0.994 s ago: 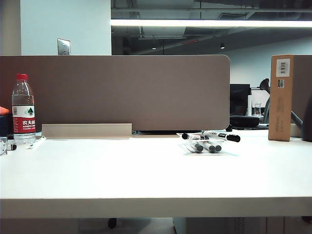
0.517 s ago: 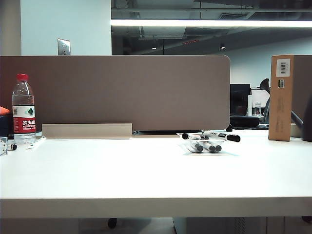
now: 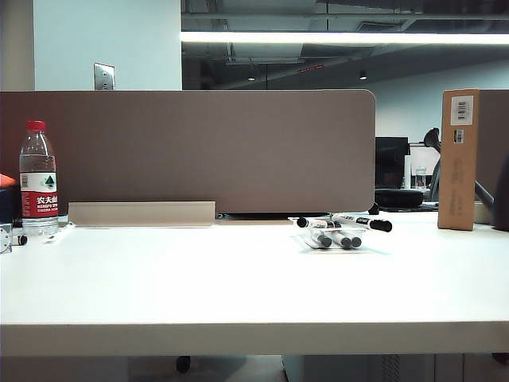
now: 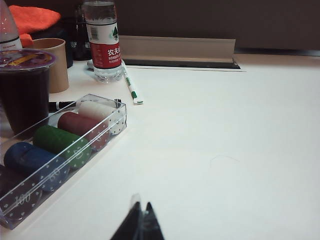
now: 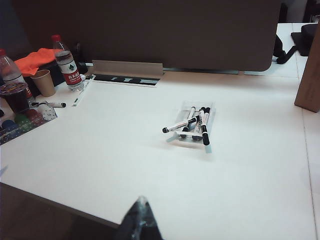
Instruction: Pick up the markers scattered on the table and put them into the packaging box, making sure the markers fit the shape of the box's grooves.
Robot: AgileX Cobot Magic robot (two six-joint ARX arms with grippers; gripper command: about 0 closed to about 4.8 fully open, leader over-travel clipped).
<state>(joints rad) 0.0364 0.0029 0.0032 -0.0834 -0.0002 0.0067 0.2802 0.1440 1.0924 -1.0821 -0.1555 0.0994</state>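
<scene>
Outwardly, markers (image 3: 340, 230) lie heaped in the packaging box (image 3: 334, 239) right of centre on the table (image 3: 199, 286); left gripper (image 4: 141, 220) pinched together, low over bare tabletop; right gripper (image 5: 140, 212) likewise closed, above the near edge, well short of the box.

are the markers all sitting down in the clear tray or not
Not all. Several markers lie in the packaging box, but one marker lies crosswise, sticking out past its edge. Whether the rest fit the grooves cannot be told.

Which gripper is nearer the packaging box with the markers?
Right. The right gripper, shut, hovers over the table's near edge with the packaging box ahead of it. The left gripper, shut, sits by the chip case; the box is outside its view.
</scene>
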